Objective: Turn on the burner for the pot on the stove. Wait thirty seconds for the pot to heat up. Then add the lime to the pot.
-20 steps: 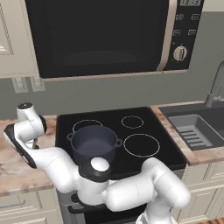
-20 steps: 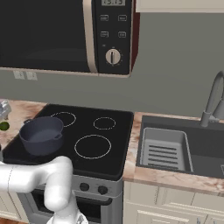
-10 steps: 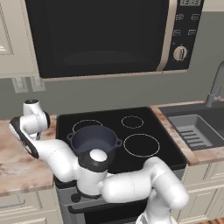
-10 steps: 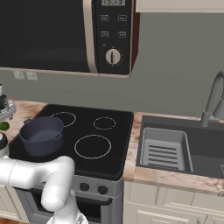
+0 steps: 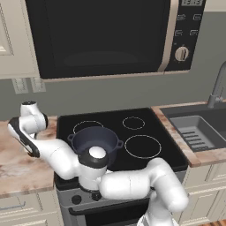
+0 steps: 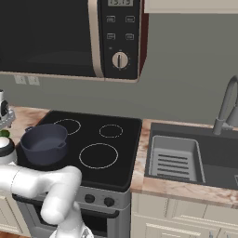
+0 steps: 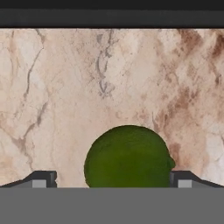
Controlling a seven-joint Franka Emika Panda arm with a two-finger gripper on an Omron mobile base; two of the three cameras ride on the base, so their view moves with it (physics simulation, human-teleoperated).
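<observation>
The lime [image 7: 127,157], dark green and round, lies on the marble counter [image 7: 65,96] left of the stove [image 5: 150,126]. It also peeks in at the left edge of the right base view as the lime [image 6: 4,133]. My gripper [image 7: 111,182] hangs close over it, open. One fingertip [image 7: 40,181] stands clear on one side and the other sits near the fruit's edge. The dark grey-blue pot [image 5: 96,140] stands lidless on the front left ring, also seen as the pot [image 6: 44,142].
Black knobs [image 6: 88,199] line the stove's steel front. A black microwave [image 5: 101,35] hangs above the cooktop. The sink [image 6: 186,155] with its faucet lies to the right. My white arm crosses in front of the stove's left front corner.
The hand has shifted slightly upward over the left counter. The lime and the pot stay where they were.
</observation>
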